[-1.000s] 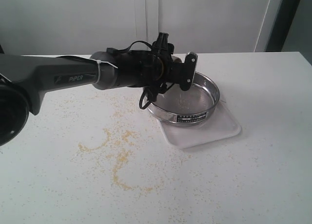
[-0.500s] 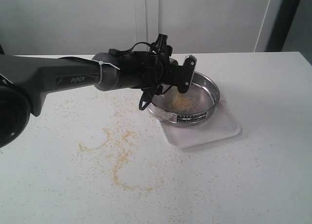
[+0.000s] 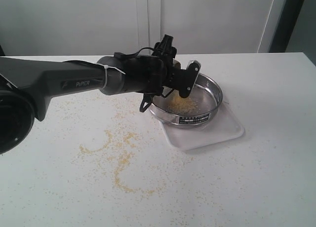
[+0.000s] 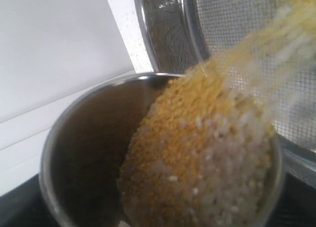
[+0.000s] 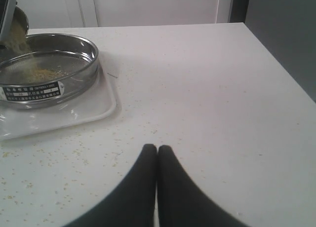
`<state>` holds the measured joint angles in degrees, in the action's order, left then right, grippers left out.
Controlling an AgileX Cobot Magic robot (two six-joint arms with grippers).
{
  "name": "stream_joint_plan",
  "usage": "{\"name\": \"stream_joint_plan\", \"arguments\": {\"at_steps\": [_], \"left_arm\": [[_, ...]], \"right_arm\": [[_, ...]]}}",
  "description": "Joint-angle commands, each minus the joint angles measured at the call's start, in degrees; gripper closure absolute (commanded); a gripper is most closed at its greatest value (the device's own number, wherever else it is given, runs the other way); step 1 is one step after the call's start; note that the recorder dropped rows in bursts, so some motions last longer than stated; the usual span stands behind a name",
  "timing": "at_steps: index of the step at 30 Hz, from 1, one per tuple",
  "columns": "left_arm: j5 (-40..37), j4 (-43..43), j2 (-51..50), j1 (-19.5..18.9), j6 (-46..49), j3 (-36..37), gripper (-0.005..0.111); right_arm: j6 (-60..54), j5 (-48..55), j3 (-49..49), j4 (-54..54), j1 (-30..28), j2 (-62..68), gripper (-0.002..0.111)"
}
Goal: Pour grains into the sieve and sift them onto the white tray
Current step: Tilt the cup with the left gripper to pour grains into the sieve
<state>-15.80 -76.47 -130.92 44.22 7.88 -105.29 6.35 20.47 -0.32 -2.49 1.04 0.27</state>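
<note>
My left gripper [image 3: 180,82] is shut on a small steel cup [image 4: 84,153], tipped over the far-left rim of the sieve [image 3: 215,92]. Yellow and off-white grains [image 4: 207,153] slide over the cup's lip and stream onto the mesh. A yellow pile of grains [image 3: 183,105] lies inside the sieve. The sieve stands on the white tray [image 3: 223,131]. In the right wrist view the sieve [image 5: 74,86], the tray [image 5: 91,111] and the tilted cup [image 5: 7,12] sit at the upper left. My right gripper [image 5: 157,149] is shut and empty, low over the table.
Spilled grains [image 3: 121,160] lie in curved trails and scattered specks over the white table in front of and left of the tray. The table's right edge [image 5: 276,64] drops off beside a dark area. A white wall stands behind.
The left gripper has tipped the cup further over the sieve. The mesh held only a few grains; now a yellow pile lies on it. The right gripper has not moved.
</note>
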Motion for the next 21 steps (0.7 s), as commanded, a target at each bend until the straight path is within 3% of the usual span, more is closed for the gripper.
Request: {"name": "stream_joint_plan", "arguments": {"at_steps": [1, 12, 16, 21], "left_arm": [[-5.13, -6.09, -0.44, 1.13, -0.16, -0.45, 0.107], [-6.07, -17.01, -0.78, 3.36, -3.56, -0.45, 0.107], [-11.53, -23.13, -1.73, 3.78, -3.46, -0.45, 0.107], [-12.99, -23.48, -1.73, 4.21, -3.2, -0.45, 0.107]], "right_arm": [[-0.07, -0.87, 0.32, -0.31, -0.34, -0.27, 0.108], [-0.07, -0.87, 0.32, -0.31, -0.34, -0.27, 0.108], [-0.07, -0.87, 0.32, -0.31, -0.34, -0.27, 0.108], [-0.07, -0.87, 0.32, -0.31, -0.34, -0.27, 0.108]]}}
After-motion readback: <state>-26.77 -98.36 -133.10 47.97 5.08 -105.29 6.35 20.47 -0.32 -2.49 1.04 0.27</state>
